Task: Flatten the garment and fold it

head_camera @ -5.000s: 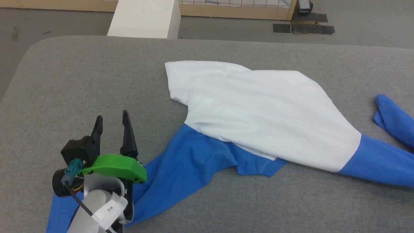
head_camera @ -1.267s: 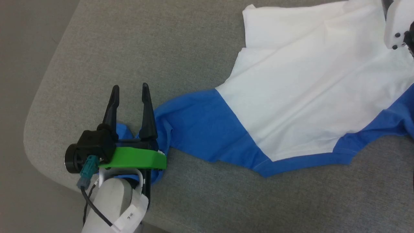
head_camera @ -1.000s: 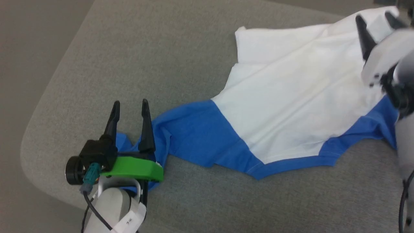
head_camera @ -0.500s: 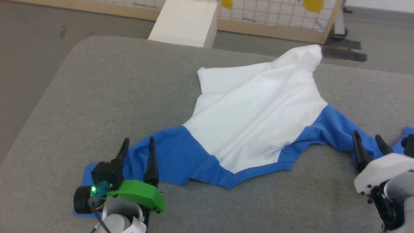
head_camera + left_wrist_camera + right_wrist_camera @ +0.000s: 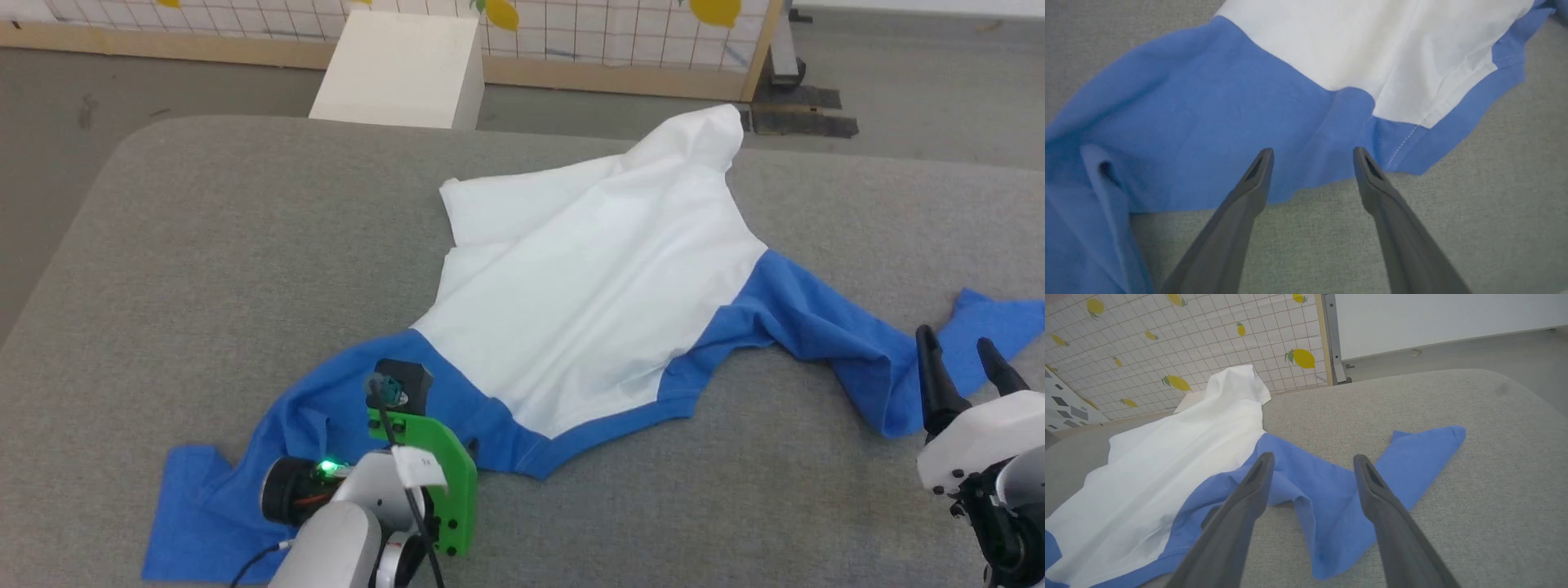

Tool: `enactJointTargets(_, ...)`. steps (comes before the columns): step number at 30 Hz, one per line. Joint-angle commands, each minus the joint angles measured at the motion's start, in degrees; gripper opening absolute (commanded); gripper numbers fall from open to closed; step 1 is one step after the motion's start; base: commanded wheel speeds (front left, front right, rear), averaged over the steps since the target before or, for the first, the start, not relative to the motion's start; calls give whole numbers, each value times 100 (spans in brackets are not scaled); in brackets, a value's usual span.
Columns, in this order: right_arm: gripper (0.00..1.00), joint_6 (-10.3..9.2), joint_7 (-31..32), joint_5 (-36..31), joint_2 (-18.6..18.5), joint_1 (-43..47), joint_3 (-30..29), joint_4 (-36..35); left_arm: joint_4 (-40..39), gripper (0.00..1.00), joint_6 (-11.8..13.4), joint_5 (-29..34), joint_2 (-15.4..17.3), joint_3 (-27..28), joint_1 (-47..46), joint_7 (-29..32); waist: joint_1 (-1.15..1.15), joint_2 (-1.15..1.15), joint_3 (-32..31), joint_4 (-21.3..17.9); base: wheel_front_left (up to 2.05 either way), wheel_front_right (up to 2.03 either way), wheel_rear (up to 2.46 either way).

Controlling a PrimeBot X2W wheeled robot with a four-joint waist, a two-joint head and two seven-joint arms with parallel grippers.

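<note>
While both tools stand with their fingers spread wide and nothing between them, the shirt [image 5: 588,278] is seen lying unevenly across the grey padded table [image 5: 204,245]. In the head view its white middle section is found at the centre, drawn up into a raised peak toward 1 o'clock near the table's far edge. One blue sleeve is trailed out toward 7 o'clock and ends in a flat corner close to the near edge. The other blue sleeve is stretched toward 3 o'clock, with a loose fold hanging at 4 o'clock. A blue band is seen along the near hem, at 6 o'clock of the white section.

The left gripper [image 5: 1312,152] is pointed down over the blue cloth at 7 o'clock of the head view. In the left wrist view its open fingertips are placed over the blue hem, with bare grey table under the fingers. Whether the tips touch the cloth cannot be told.

The right gripper [image 5: 953,336] is seen at 4 o'clock, fingers aimed toward 12 o'clock, just beside the folded blue sleeve and gripping nothing.

Beyond the table, a white box [image 5: 400,69] is set on the floor at 11 o'clock, before a lemon-patterned panel [image 5: 612,33].
</note>
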Motion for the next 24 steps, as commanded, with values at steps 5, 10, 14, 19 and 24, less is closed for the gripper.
enactJointTargets(5,100,-8,-13,87,16,-108,51,-50,405,100,94,30,93,-12,-213,350,1,0,283,-174,0,0,0)
enactJointTargets(10,100,-8,-56,92,17,-137,41,-41,556,0,90,-63,44,34,-258,113,1,0,352,-196,0,0,0)
enactJointTargets(14,100,-8,-49,66,17,-118,48,-25,644,0,-3,-164,3,-1,-257,-1,1,0,340,-125,0,0,0)
enactJointTargets(19,100,-8,101,-122,-18,-125,296,-109,522,0,-70,-262,-16,-1,-225,-165,1,0,269,-7,0,0,0)
enactJointTargets(24,100,-8,943,-510,-429,-414,925,27,163,0,16,-296,-11,52,-66,-350,1,0,237,63,0,0,0)
